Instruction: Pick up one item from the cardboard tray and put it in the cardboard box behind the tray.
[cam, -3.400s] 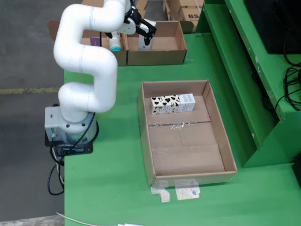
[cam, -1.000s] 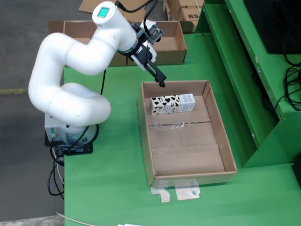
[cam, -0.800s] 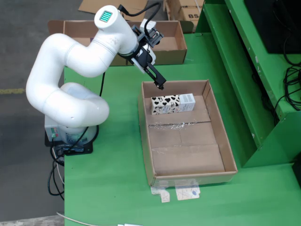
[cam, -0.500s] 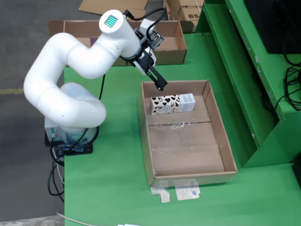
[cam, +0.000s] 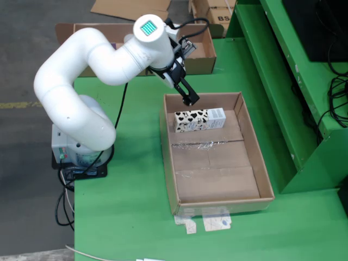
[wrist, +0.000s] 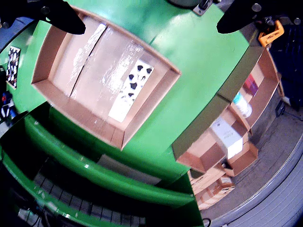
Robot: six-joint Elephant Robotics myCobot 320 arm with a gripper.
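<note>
In the fixed view we see the white arm (cam: 92,65) bent over the green table (cam: 130,179), its gripper (cam: 190,100) hanging just above the far left corner of the cardboard tray (cam: 261,174). The ride-along view shows two dark fingers (wrist: 66,16) at the top edge of the picture, set far apart with nothing between them, so we read the pincer as spread wide and empty. The one item in the tray is a long carton (cam: 199,119) printed with black hearts (white at one end), lying on its side against the far wall, near the gripper but not touched by it. From the ride-along view the same carton (wrist: 130,90) lies along the tray's wall (wrist: 156,101). Behind the tray stands the cardboard box (cam: 201,62), partly hidden by the arm; we cannot tell what it holds from the fixed view.
</note>
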